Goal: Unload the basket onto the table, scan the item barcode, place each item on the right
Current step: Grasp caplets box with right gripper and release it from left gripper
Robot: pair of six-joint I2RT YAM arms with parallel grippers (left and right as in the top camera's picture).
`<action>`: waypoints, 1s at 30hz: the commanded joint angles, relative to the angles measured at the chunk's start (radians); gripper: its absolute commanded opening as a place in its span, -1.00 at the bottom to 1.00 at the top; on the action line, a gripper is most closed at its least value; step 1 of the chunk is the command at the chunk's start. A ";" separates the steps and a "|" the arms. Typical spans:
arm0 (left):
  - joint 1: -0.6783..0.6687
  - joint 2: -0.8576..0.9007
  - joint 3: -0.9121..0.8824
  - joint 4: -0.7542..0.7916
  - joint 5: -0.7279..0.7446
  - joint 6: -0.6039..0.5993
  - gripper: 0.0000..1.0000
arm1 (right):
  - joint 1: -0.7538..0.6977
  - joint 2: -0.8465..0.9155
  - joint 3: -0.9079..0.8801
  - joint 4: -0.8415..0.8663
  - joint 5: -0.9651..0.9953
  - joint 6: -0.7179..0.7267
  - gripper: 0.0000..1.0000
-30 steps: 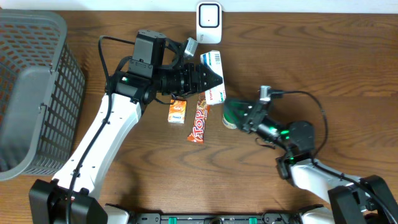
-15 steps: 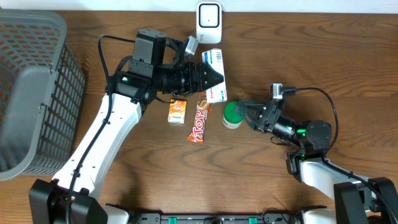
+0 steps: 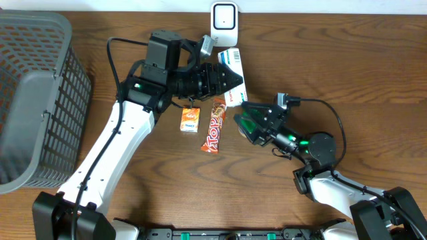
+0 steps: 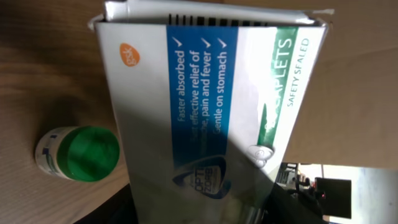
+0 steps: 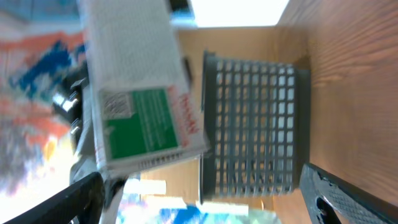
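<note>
Left hand (image 3: 227,78) clamps a glossy, flat-sided rectangular cardboard box (image 4: 205,93).

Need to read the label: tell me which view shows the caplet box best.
Left wrist: the caplet box fills the frame, its print legible. Overhead shows it small, in the left gripper; right wrist shows a blurred green-panelled face.

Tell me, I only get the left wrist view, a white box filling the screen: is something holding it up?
Observer: Yes, the left gripper grips the box off the table, beside a white scanner at the far edge.
Operator: And the other arm?
Observer: The right gripper is open and empty, close to the green-lidded bottle.
Operator: Anything else lying around?
Observer: An orange packet and a chocolate bar lie side by side; a grey basket stands at the left.
</note>
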 commanded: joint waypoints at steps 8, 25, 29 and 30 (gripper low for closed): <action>-0.038 -0.006 0.000 0.030 -0.082 -0.050 0.04 | 0.012 0.003 0.006 -0.009 0.301 0.071 0.89; -0.038 -0.006 0.000 0.046 -0.103 -0.087 0.04 | 0.161 0.003 0.006 0.013 0.496 0.230 0.84; -0.038 -0.006 0.000 0.048 -0.103 -0.087 0.04 | 0.172 0.003 0.006 0.014 0.524 0.230 0.80; -0.038 -0.006 0.000 0.048 -0.103 -0.087 0.04 | 0.172 0.003 0.006 0.018 0.527 0.230 0.79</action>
